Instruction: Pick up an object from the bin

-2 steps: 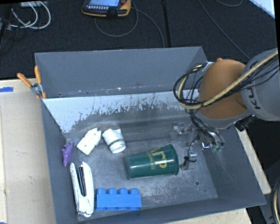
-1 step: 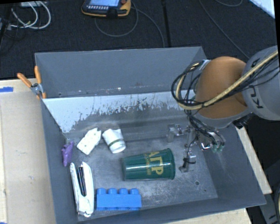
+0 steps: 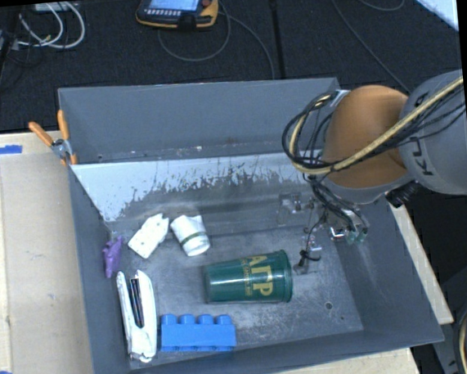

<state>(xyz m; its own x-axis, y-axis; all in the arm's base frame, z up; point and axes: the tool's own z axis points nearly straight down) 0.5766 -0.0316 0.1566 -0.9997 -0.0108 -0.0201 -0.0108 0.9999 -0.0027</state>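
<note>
My gripper hangs below the orange wrist cover in the right half of the bin, just right of a dark green can. The can lies on its side on the bin floor, with pale lettering on its wall and its right end close under the gripper. Nothing shows in the gripper's grasp. A small white bottle lies further left, toward the back slope.
At the left lie a white flat piece, a small purple thing and a long white tool with a dark slot. A blue toy brick rests by the front wall. The arm and its cables cover the bin's right back corner.
</note>
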